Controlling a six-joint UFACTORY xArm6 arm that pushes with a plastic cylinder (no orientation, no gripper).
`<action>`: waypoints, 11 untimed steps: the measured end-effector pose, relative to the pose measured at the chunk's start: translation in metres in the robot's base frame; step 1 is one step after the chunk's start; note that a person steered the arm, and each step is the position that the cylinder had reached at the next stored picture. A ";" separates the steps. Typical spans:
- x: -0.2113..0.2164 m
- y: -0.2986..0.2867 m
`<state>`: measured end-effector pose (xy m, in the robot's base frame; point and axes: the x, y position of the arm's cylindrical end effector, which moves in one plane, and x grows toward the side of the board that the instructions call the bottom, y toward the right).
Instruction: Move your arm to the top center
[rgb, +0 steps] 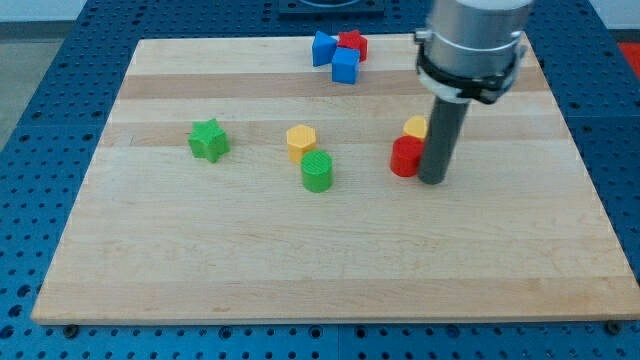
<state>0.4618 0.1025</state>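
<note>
My tip (433, 181) rests on the wooden board (320, 260) at the view's right of centre, touching or just beside the right side of a red cylinder (405, 157). A yellow block (416, 127) sits just behind that cylinder, partly hidden by the rod. Near the top centre of the board lie a blue block (323, 47), a blue cube (345, 66) and a red star (352, 43), clustered together. The tip is well below and to the right of that cluster.
A green star (208, 139) lies at the view's left. A yellow hexagonal block (301, 140) and a green cylinder (317, 171) sit near the middle. The board rests on a blue perforated table (40, 100).
</note>
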 end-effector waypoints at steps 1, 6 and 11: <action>-0.001 -0.029; -0.044 -0.028; -0.104 -0.103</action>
